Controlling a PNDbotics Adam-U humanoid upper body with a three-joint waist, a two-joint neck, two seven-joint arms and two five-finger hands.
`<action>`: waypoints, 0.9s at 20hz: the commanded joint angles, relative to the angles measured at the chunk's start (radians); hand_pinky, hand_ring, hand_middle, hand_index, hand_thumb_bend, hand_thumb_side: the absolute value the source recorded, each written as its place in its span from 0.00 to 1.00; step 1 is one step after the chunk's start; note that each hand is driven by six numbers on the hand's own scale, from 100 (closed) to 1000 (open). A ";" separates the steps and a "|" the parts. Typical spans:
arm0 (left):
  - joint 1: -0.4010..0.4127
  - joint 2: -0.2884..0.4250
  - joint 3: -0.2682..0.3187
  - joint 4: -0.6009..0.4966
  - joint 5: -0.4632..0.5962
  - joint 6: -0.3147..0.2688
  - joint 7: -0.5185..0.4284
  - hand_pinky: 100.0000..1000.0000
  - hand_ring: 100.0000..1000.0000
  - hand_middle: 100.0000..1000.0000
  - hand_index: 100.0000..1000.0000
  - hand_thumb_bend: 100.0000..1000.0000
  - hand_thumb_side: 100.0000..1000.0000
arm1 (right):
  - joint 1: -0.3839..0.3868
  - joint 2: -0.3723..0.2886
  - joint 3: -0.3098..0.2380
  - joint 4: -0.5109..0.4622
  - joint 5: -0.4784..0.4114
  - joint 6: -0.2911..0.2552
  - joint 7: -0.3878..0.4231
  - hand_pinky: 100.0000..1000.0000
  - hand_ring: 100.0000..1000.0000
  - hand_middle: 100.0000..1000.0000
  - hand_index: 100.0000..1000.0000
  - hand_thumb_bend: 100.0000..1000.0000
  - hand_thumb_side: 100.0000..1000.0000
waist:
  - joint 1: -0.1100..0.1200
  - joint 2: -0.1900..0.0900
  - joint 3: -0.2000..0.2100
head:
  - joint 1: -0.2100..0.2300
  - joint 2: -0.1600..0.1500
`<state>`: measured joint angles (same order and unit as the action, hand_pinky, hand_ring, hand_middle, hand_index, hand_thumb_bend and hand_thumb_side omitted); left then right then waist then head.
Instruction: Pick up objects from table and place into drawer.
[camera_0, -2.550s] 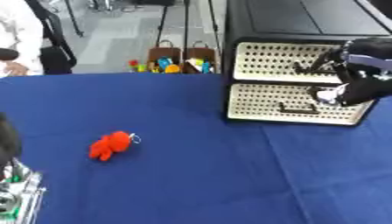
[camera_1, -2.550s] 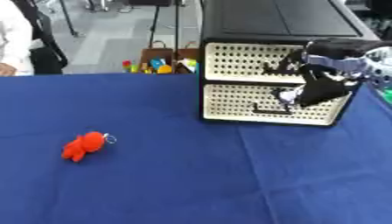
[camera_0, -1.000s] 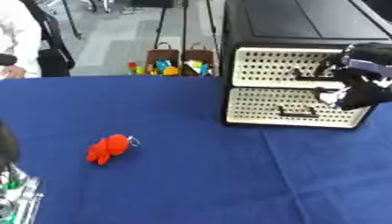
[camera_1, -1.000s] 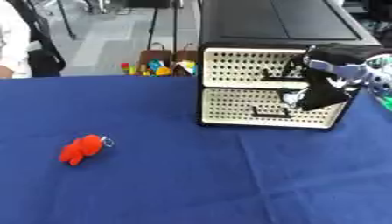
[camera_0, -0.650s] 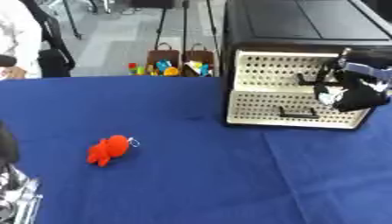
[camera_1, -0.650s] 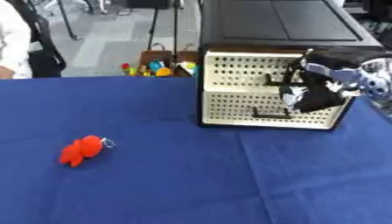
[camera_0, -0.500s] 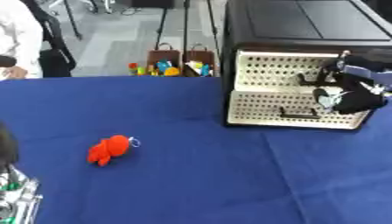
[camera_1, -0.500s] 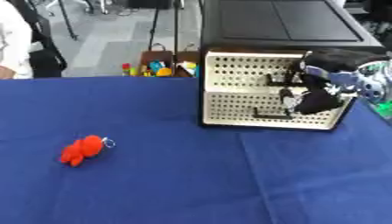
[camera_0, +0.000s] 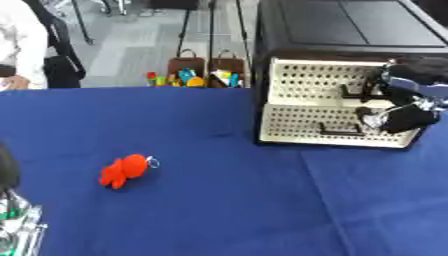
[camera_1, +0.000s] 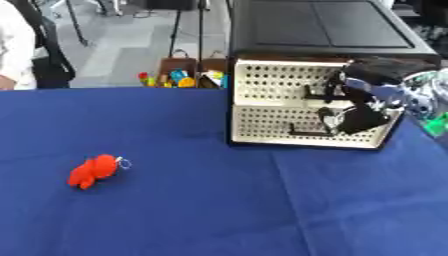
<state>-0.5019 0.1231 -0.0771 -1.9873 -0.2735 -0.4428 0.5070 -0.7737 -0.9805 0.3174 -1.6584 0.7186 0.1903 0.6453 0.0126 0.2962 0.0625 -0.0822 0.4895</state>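
The right hand (camera_1: 357, 107) is at the front of the drawer cabinet (camera_0: 337, 75), at the right end of the upper drawer (camera_0: 328, 82). Its fingers are curled against that drawer's front, by the dark handle; whether they grip the handle cannot be told. The lower drawer (camera_0: 328, 127) appears shut. A red toy (camera_0: 123, 169) with a small ring lies on the blue desk (camera_0: 227, 200), well apart from the cabinet, to its left. The left hand is partly visible at the lower left edge.
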 joint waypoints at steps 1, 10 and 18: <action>-0.013 0.007 0.000 -0.013 0.002 0.001 -0.005 0.47 0.67 0.65 0.84 0.49 0.81 | -0.011 -0.020 -0.009 -0.006 0.000 0.001 -0.008 0.00 0.19 0.18 0.66 0.04 0.43 | -0.001 -0.018 -0.001 | 0.000 -0.015; -0.014 0.007 0.000 -0.013 0.002 0.001 -0.009 0.47 0.67 0.65 0.84 0.49 0.80 | 0.028 -0.053 -0.033 -0.096 -0.039 0.015 -0.001 0.00 0.19 0.18 0.65 0.02 0.43 | -0.001 -0.023 -0.006 | 0.004 -0.015; -0.013 0.007 0.000 -0.013 0.004 0.001 -0.014 0.47 0.67 0.65 0.84 0.49 0.80 | 0.059 -0.077 -0.037 -0.158 -0.052 0.027 0.005 0.00 0.19 0.18 0.63 0.01 0.43 | 0.001 -0.025 -0.012 | 0.003 -0.010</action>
<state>-0.5021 0.1231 -0.0771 -1.9873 -0.2732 -0.4421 0.4972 -0.7040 -1.0134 0.2992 -1.7880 0.6798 0.2137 0.6510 0.0165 0.2954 0.0516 -0.0814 0.4861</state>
